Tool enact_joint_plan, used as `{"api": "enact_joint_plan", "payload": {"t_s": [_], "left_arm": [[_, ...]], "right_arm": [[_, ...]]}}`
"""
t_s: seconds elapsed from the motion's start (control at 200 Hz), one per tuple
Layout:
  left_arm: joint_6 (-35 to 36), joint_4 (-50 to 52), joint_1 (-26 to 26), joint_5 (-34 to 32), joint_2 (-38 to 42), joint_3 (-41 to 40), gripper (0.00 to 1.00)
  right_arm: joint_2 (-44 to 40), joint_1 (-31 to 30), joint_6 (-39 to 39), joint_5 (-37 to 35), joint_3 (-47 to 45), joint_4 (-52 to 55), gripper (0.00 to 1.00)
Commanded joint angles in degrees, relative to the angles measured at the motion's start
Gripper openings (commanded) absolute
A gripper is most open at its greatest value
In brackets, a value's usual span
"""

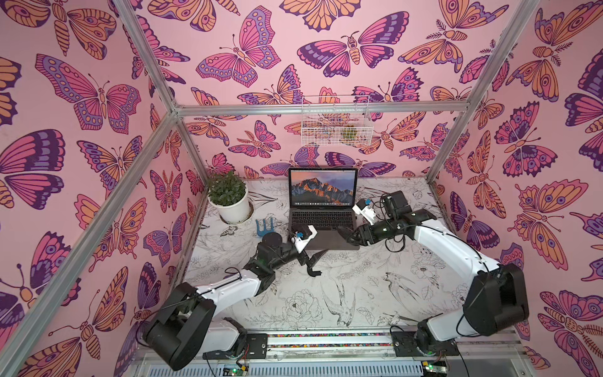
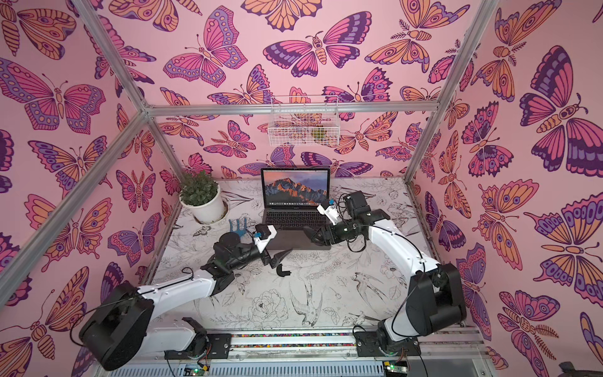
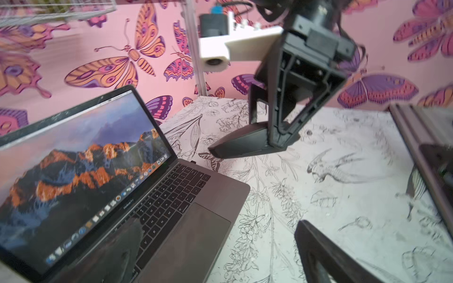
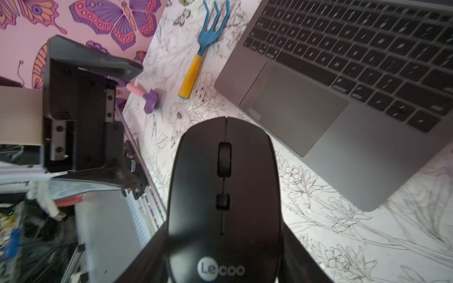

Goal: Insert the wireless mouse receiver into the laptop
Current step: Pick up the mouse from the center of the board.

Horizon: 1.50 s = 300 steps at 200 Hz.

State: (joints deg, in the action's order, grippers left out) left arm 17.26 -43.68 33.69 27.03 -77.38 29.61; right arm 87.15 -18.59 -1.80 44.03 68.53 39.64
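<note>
Fingers [image 4: 147, 257] on inward-reaching right arm [image 1: 440, 241] clamp wireless mouse [image 4: 224, 196].

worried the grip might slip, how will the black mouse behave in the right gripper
Probably stiff: the wireless mouse looks like a hard plastic shell. Its smooth, rounded sides may slip, since the right gripper pinches it only at one end. Likely light, being small and low.
</note>
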Motion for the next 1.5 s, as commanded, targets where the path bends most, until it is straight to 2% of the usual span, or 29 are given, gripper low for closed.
{"api": "enact_joint_plan", "payload": {"t_s": [0.0,0.095,0.21,0.411,0.476,0.646,0.676,0.811,0.906,0.981,1.072,1.187,1.497], "left_arm": [[18.08,-0.49,1.83,3.26,-3.19,3.43,1.0],[20.98,-0.16,2.08,4.71,-6.29,5.12,1.0],[22.41,2.2,2.79,7.46,-8.17,6.98,0.95],[20.07,4.41,3.29,11.43,-10.14,8.67,0.79],[19.59,4.95,3.25,12.12,-10.46,8.96,0.7],[13.44,1.24,3.22,16.24,-10.48,9.25,0.32],[11.81,-0.4,3.23,16.91,-10.42,9.0,0.26],[2.78,-3.54,1.76,21.06,-9.9,8.63,0.0],[-3.91,-3.02,0.17,23.96,-8.75,8.36,0.0],[-9.93,-0.09,-1.16,26.71,-7.85,9.25,0.0],[-15.46,6.13,-2.7,30.49,-7.48,11.85,0.0],[-17.12,10.94,-3.03,31.95,-7.11,13.98,0.0],[-19.48,15.95,-3.03,34.42,-7.33,17.05,0.0]], "right_arm": [[4.6,-1.0,-10.34,4.42,5.75,17.02,0.0],[6.81,-2.91,-12.88,4.19,8.32,20.49,0.0],[8.65,-5.32,-14.42,4.59,10.34,21.95,0.0],[10.32,-7.12,-15.79,6.4,12.19,22.63,0.0],[10.31,-7.36,-16.39,7.74,12.29,22.61,0.0],[10.29,-7.43,-15.95,7.95,11.57,20.95,0.0],[9.95,-7.43,-15.58,8.35,11.16,19.92,0.03],[5.03,-6.87,-10.67,10.36,7.49,9.91,0.48],[-0.72,-4.84,-6.3,12.29,3.95,0.97,0.72],[-4.54,-3.33,-4.54,13.11,0.84,-5.59,0.8],[-8.03,-3.3,-4.6,13.16,-2.93,-12.78,0.79],[-10.39,-3.51,-5.87,14.05,-5.25,-17.78,0.75],[-8.21,-5.97,-9.97,13.27,-2.03,-15.88,0.64]]}}
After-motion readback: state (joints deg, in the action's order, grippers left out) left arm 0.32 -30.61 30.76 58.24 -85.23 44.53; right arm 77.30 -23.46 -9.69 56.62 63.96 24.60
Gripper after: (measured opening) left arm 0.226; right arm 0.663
